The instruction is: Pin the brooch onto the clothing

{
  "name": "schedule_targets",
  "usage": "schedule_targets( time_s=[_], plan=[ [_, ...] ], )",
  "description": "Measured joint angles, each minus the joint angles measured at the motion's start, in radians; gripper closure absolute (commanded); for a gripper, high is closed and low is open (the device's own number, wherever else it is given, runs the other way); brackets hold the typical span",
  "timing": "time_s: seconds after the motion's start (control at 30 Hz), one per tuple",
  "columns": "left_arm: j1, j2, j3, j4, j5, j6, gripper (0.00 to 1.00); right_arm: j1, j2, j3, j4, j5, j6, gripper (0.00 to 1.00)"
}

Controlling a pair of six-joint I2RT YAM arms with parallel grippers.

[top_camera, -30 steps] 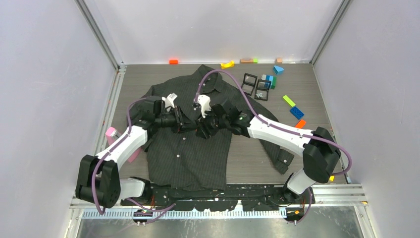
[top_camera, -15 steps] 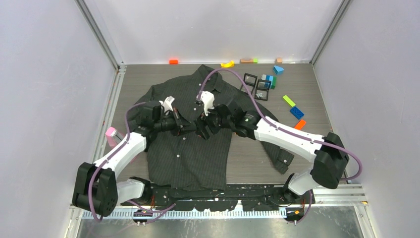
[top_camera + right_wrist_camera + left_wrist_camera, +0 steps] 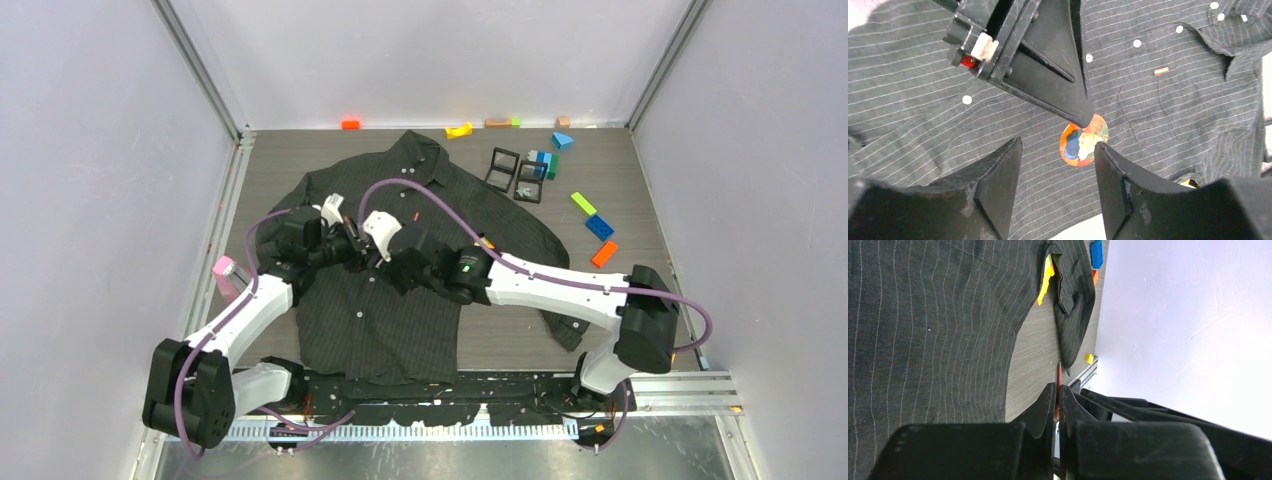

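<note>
Across the middle of the top view, the shirt (image 3: 400,320) lies spread flat on the grey table (image 3: 500,320), collar toward the top of the frame and hem toward the arm bases. Both arms reach in over its chest, meeting just left of centre.

In the right wrist view the left gripper (image 3: 1082,119) comes in from the upper left. Its fingers are pressed together on the upper rim of the brooch (image 3: 1083,140), a round disc in orange, blue and pale yellow. The brooch sits over the pinstriped front, just on the hem side of the chest pocket. The small red tag (image 3: 1161,71) lies up and to its right. The disc is held clear of the cloth. The right gripper (image 3: 1057,145) has its fingers spread wide apart at the bottom of the frame, holding nothing, with the brooch just above the gap.

The left wrist view shows only a thin red-orange edge pinched between the closed fingers. A yellow block (image 3: 1047,275) peeks from under a shirt fold at upper centre.
</note>
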Motion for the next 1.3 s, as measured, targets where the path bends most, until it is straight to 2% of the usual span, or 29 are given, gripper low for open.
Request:
schedule_targets(
  time_s=[0.3,0.57,0.6,0.67,0.7,0.73,0.83,1.0,1.07,1.13,1.23,1.3],
  plan=[
    [0.0,-0.012,-0.005,0.003,-0.014,-0.015,1.0,0.06,0.095,0.032,-0.009,0.211,-0.069,0.54],
    [0.0,-0.019,-0.005,0.013,-0.022,-0.02,1.0,0.077,0.113,0.032,0.013,0.313,-0.119,0.71],
    [0.0,-0.019,-0.005,0.013,-0.023,-0.023,1.0,0.08,0.118,0.032,0.019,0.323,-0.127,0.73],
    [0.0,-0.019,-0.005,0.013,-0.027,-0.025,1.0,0.085,0.124,0.032,0.026,0.34,-0.14,0.85],
    [0.0,-0.019,-0.005,0.013,-0.033,-0.027,1.0,0.087,0.127,0.032,0.029,0.347,-0.146,0.95],
    [0.001,-0.019,-0.005,0.014,-0.038,-0.03,0.99,0.089,0.13,0.032,0.034,0.355,-0.152,0.97],
    [0.003,-0.019,-0.005,0.015,-0.048,-0.034,0.83,0.095,0.133,0.031,0.044,0.393,-0.156,0.99],
    [0.014,-0.048,-0.005,-0.007,-0.047,-0.006,0.41,0.094,0.129,0.006,0.095,0.441,-0.14,0.99],
    [0.023,-0.08,-0.004,-0.044,-0.053,0.026,0.29,0.08,0.113,-0.019,0.106,0.438,-0.115,0.99],
    [0.034,-0.116,0.003,-0.099,-0.075,0.06,0.23,0.05,0.078,-0.056,0.108,0.404,-0.073,0.99],
    [0.043,-0.175,0.028,-0.198,-0.128,0.131,0.21,-0.033,-0.002,-0.103,0.105,0.291,0.012,0.99],
    [0.047,-0.222,0.044,-0.261,-0.168,0.19,0.2,-0.136,-0.075,-0.135,0.113,0.132,0.093,0.99]
  ],
)
